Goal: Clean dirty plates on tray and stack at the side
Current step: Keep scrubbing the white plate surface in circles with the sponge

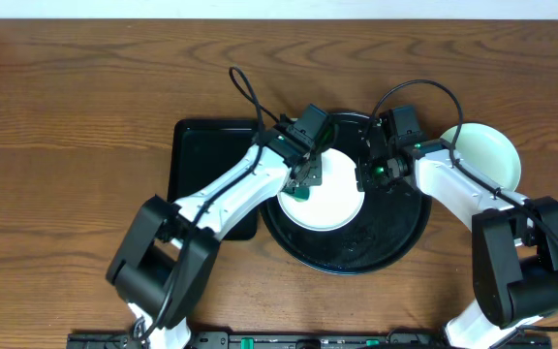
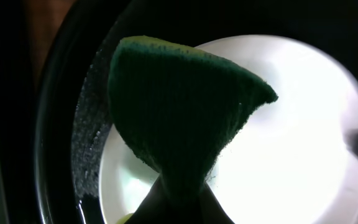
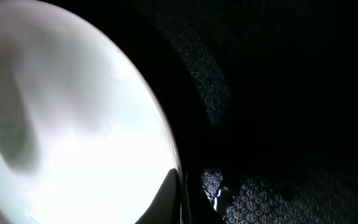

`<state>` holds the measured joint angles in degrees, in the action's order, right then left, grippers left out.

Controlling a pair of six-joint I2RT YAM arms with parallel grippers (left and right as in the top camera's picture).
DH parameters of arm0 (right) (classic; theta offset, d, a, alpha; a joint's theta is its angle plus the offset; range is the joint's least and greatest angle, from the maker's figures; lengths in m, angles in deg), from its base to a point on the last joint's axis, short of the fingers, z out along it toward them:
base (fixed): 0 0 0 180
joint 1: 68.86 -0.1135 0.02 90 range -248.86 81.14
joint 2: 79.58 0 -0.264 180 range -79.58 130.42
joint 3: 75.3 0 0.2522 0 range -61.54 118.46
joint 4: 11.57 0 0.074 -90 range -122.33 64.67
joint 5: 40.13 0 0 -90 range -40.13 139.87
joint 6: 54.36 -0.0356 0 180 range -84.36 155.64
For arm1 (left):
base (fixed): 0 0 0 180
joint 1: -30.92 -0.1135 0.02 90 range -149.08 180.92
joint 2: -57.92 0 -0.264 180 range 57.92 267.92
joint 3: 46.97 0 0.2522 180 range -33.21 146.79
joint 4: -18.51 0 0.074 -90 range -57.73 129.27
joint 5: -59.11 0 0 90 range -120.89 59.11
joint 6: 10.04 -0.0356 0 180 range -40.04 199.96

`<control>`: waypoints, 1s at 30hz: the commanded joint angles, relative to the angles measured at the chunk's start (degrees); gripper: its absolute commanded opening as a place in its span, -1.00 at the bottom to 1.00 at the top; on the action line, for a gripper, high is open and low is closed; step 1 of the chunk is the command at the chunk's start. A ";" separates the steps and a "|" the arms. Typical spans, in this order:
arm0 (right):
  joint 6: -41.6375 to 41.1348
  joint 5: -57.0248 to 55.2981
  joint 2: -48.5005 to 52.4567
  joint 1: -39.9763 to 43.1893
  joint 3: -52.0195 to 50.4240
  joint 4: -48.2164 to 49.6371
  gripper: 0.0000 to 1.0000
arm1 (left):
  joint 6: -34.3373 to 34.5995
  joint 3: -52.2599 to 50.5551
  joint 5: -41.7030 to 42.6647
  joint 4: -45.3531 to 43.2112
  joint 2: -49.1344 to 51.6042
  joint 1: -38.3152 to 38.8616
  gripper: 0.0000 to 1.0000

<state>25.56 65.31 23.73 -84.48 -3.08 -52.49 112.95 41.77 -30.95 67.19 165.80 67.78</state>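
Note:
A white plate (image 1: 335, 199) lies on the round black tray (image 1: 395, 242). My left gripper (image 1: 303, 182) is shut on a dark green sponge (image 1: 301, 193) and presses it on the plate's left part. In the left wrist view the sponge (image 2: 179, 106) fans out from the jaws (image 2: 182, 196) over the bright plate (image 2: 291, 124). My right gripper (image 1: 364, 177) is shut on the plate's right rim. In the right wrist view its fingers (image 3: 180, 193) pinch the rim of the plate (image 3: 73, 124). A mint-green plate (image 1: 487, 155) sits on the table to the right of the tray.
A smaller rectangular black tray (image 1: 201, 155) lies left of the round tray, under my left arm. The round tray's textured floor (image 3: 278, 124) shows right of the plate. Both arms cross over the tray from the front.

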 commanded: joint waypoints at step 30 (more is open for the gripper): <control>-0.61 4.55 0.63 -1.01 -0.17 0.39 -0.97 | 0.57 0.26 29.86 -9.07 7.06 0.02 -0.84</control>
<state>25.56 65.31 23.77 -84.48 -3.08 -52.45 113.19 41.77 -8.41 59.49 171.96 67.28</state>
